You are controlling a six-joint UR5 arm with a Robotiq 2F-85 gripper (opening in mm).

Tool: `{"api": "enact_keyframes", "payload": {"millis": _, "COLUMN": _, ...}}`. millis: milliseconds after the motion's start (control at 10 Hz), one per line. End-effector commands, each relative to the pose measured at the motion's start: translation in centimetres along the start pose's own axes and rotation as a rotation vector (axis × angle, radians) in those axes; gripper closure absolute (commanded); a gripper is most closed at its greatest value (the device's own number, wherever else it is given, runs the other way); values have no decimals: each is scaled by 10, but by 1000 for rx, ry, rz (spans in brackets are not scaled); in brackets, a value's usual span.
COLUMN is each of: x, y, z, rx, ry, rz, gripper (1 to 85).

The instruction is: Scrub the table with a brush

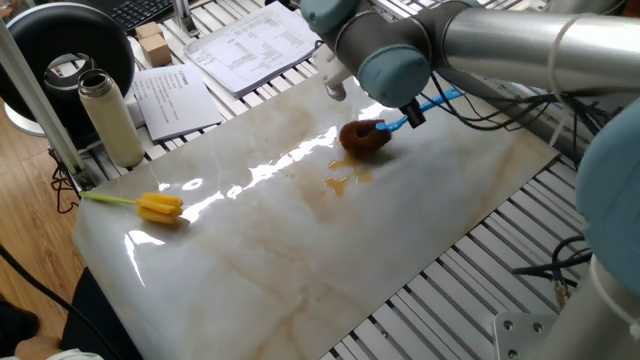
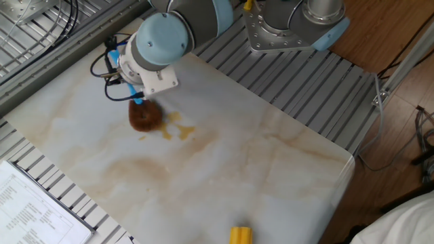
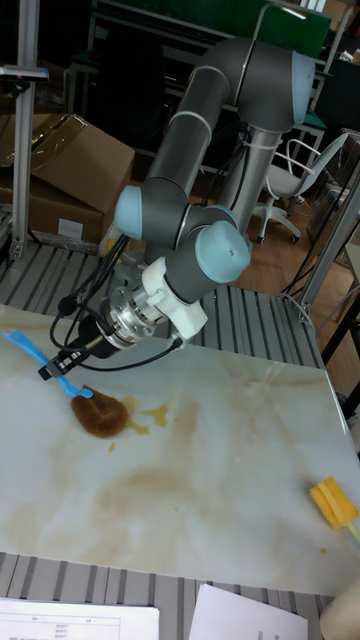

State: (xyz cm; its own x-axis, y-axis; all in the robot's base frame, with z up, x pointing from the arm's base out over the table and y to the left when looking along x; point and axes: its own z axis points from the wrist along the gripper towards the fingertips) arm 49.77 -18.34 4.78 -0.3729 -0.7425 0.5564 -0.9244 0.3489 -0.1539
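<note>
The brush has a round brown bristly head pressed on the glossy marble-look table. Its light-blue handle slants up from the head. My gripper is shut on that handle just above the head. An amber stain lies right beside the head, smeared toward it.
A yellow sponge-headed brush lies near one end of the slab. A cream bottle, papers and a black round object sit on the slatted frame beyond. Cables trail behind the arm.
</note>
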Motion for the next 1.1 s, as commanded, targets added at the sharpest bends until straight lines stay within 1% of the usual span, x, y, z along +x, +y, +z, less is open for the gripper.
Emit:
{"api": "enact_keyframes", "payload": {"millis": 0, "x": -17, "y": 34, "z": 8, "rx": -27, "ry": -39, "rz": 69, "gripper": 843}}
{"api": "enact_keyframes", "payload": {"millis": 100, "x": -23, "y": 50, "z": 6, "rx": -28, "ry": -39, "rz": 97, "gripper": 843}}
{"api": "enact_keyframes", "payload": {"millis": 200, "x": -25, "y": 67, "z": -1, "rx": -38, "ry": -33, "rz": 121, "gripper": 843}}
{"api": "enact_keyframes", "payload": {"millis": 300, "x": -24, "y": 83, "z": -9, "rx": -45, "ry": -19, "rz": 148, "gripper": 843}}
{"api": "enact_keyframes", "payload": {"millis": 400, "x": -25, "y": 99, "z": -17, "rx": -68, "ry": -26, "rz": 168, "gripper": 843}}
{"api": "enact_keyframes", "payload": {"millis": 600, "x": -27, "y": 114, "z": -30, "rx": -105, "ry": -43, "rz": 192, "gripper": 843}}
{"api": "enact_keyframes", "payload": {"millis": 700, "x": -26, "y": 112, "z": -31, "rx": -97, "ry": -46, "rz": 193, "gripper": 843}}
{"api": "enact_keyframes", "payload": {"millis": 800, "x": -28, "y": 96, "z": -22, "rx": -72, "ry": -66, "rz": 170, "gripper": 843}}
{"api": "enact_keyframes", "payload": {"millis": 900, "x": -31, "y": 78, "z": -9, "rx": -80, "ry": -95, "rz": 129, "gripper": 843}}
{"api": "enact_keyframes", "payload": {"millis": 1000, "x": -24, "y": 52, "z": 1, "rx": -66, "ry": -100, "rz": 83, "gripper": 843}}
